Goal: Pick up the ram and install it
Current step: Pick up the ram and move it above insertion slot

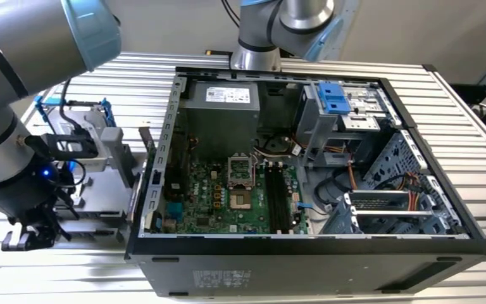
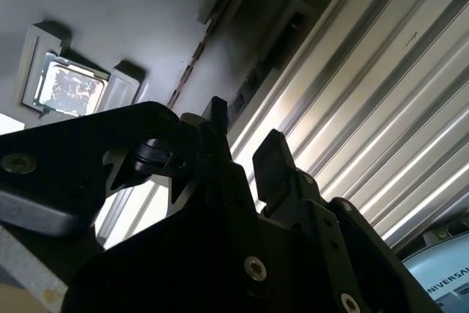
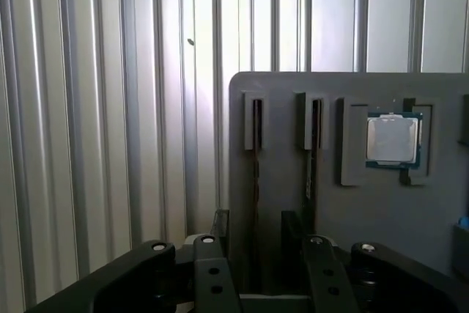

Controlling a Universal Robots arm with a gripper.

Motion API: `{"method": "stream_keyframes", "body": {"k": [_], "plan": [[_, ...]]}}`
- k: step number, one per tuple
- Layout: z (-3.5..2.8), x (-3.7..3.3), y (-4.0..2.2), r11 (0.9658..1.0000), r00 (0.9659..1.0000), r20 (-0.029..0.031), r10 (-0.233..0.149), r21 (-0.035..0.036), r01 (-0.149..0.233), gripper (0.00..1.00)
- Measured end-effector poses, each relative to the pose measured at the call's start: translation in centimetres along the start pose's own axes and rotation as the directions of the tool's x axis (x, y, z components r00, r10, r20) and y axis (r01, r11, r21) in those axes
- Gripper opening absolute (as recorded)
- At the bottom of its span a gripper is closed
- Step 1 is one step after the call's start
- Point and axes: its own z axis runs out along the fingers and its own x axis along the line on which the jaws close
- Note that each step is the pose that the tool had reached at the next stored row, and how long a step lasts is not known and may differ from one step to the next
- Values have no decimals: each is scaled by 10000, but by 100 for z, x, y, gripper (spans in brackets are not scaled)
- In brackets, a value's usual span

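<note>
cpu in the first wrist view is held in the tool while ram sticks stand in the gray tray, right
No: the first wrist view shows the cpu lying in a tray pocket, not in the tool. The ram sticks do stand in the gray tray.

Our gripper point(image 3: 255, 219) is black; beyond its jaws we see a grey tray point(image 3: 366, 210) with a silver, blue-edged chip point(image 3: 393, 139). The table point(image 3: 95, 108) beside them is silver-striped.

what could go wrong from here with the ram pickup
The open fingers point at one ram in the grey holder; a second stick stands close beside it, so a finger might catch it. The sticks are thin and edge-on, so a slightly off-centre close could tilt the ram.
</note>
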Motion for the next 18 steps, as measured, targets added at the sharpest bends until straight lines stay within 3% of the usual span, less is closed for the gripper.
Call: {"method": "stream_keyframes", "body": {"k": [14,18], "plan": [[256,-8,0,10000,10000,2,1,0,-1,100],[270,-26,0,10000,10000,7,0,0,0,100]]}}
